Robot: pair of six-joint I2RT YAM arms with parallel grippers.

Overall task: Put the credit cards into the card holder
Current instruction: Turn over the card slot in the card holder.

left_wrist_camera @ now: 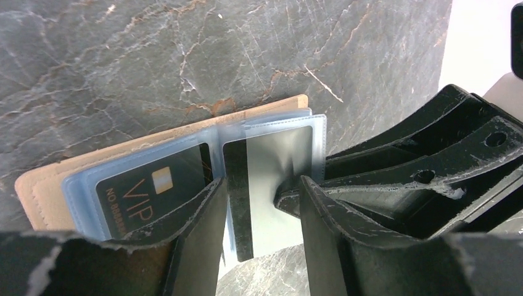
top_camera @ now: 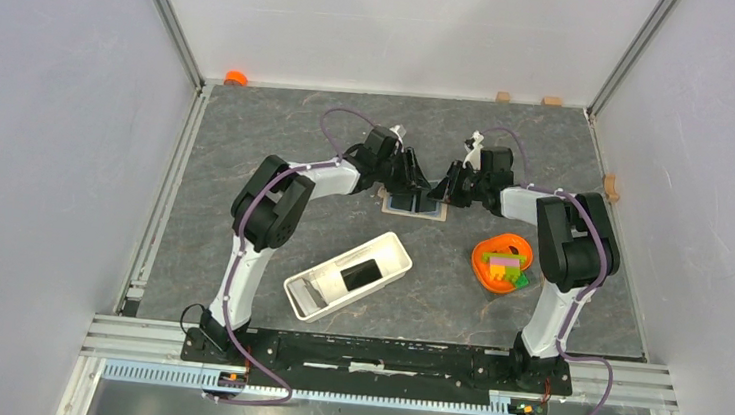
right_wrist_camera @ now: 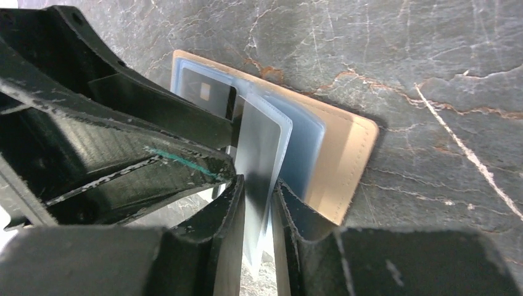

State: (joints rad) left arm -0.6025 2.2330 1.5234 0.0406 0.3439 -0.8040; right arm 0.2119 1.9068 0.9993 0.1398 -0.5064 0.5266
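Left wrist, credit card (left_wrist_camera: 265,185) loose between left jaws, over card holder (left_wrist_camera: 43,191)

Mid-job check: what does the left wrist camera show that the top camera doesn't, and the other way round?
Left wrist only: the lettering on the VIP card in its clear sleeve, and a grey striped card between the left gripper's fingers. Top only: the white tray with a black card in it, and the orange bowl of coloured blocks. Both: the tan card holder, with the right gripper meeting the left at it.
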